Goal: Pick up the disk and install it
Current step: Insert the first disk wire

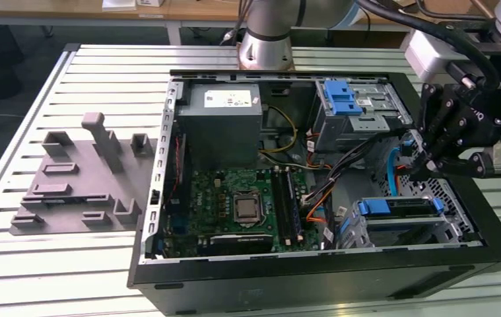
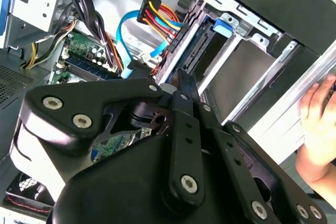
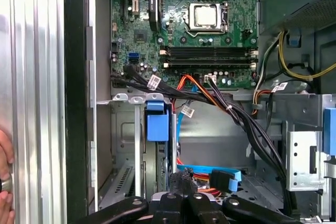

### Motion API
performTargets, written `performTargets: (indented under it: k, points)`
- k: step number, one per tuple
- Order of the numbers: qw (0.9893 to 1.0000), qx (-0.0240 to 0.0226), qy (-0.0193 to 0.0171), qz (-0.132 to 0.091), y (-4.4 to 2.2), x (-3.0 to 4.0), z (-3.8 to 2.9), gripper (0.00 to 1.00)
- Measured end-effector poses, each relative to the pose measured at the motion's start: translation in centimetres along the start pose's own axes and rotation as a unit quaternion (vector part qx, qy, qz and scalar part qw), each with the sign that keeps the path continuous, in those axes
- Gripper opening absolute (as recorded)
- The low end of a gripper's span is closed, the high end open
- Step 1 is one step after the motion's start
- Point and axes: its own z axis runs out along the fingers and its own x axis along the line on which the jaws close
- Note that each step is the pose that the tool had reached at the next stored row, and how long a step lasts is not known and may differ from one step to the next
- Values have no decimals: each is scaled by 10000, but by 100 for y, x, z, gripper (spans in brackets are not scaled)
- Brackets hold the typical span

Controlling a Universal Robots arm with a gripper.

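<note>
The disk [image 1: 402, 209], silver with a blue carrier frame, lies in the lower drive bay at the near right corner of the open computer case [image 1: 321, 277]. My black gripper [image 1: 426, 173] hangs just above and behind that bay, clear of the disk. In both wrist views the fingers sit pressed together, shut, with nothing between them. In the first wrist view the gripper [image 3: 182, 199] is close to the disk's blue tab [image 3: 157, 125]. The second wrist view shows the gripper [image 2: 178, 80] in front of the bay and the blue tab [image 2: 223, 25].
Blue and orange cables [image 1: 393, 173] run beside the gripper. A grey drive cage with a blue latch [image 1: 356, 105], the power supply [image 1: 219, 125] and the motherboard [image 1: 241, 205] fill the case. A grey fixture [image 1: 83, 178] lies on the slatted table. A person's hand [image 2: 315, 124] rests by the case's outer wall.
</note>
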Motion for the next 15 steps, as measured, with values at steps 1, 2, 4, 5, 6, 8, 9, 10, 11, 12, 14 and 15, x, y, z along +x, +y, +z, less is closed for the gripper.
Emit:
performTargets:
  k: [1, 2, 4, 5, 6, 8, 9, 10, 11, 12, 14, 15]
  points:
    - [10000, 0, 0, 0, -7, 0, 5, 11]
    - [10000, 0, 1, 0, -13, 0, 8, 11]
    - [10000, 0, 1, 0, -18, 0, 13, 11]
    - [10000, 0, 0, 0, -19, 0, 14, 11]
    - [10000, 0, 0, 0, -19, 0, 15, 11]
    - [10000, 0, 0, 0, -19, 0, 15, 11]
    - [10000, 0, -1, 0, -19, -1, 17, 11]
    - [10000, 0, -2, 0, -20, -4, 19, 11]
    - [10000, 0, -1, 0, -21, -8, 20, 11]
    - [10000, 0, 0, 0, -23, -12, 21, 11]
    - [10000, 0, 0, 0, -29, -26, 28, 11]
    - [10000, 0, 0, 0, -31, -31, 31, 11]
